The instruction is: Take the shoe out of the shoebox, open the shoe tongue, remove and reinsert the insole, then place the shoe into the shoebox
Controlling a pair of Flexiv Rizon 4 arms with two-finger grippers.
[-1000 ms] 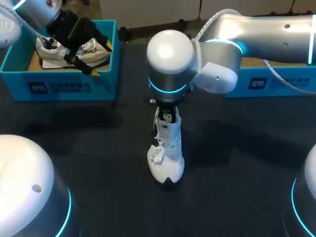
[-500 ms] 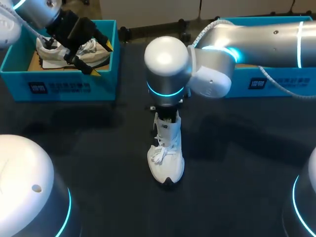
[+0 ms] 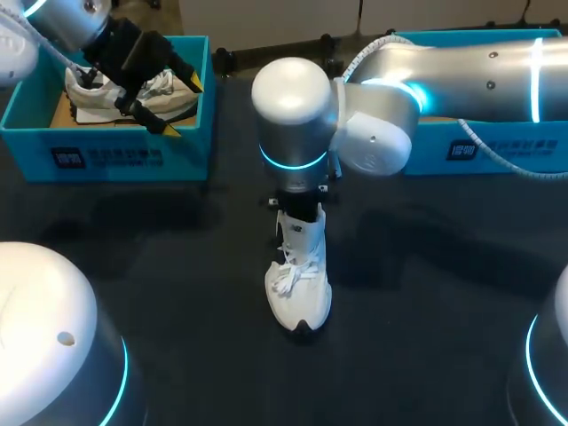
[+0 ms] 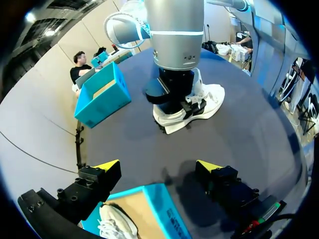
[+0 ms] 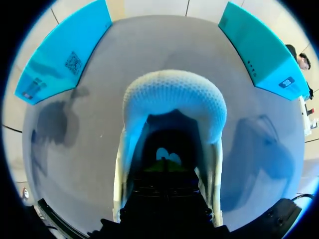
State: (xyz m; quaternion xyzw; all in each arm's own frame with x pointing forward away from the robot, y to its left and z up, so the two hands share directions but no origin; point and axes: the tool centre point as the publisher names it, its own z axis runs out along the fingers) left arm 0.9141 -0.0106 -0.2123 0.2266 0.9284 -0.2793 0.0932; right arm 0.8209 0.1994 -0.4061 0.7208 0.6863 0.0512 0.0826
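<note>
Right end effector (image 3: 299, 213): down in the heel opening of the shoe (image 3: 300, 284). It is shut, but you can't tell whether it has hold of anything.

Shoe sits sole-down at the middle of the table (image 3: 177, 266), toe at 6 o'clock, heel at 12, laces bunched over the tongue. Right arm comes in from 2 o'clock, with its wrist straight above the heel.

Left end effector (image 4: 158, 166): wide open, holding nothing, hanging over the left box (image 3: 124, 155), which is at 10 o'clock from the shoe and well apart from it. Second shoe (image 3: 93, 102) lies in that box, under the end effector.

Right box (image 3: 497, 146) is at 2 o'clock, behind the right arm. You can't see inside it.
</note>
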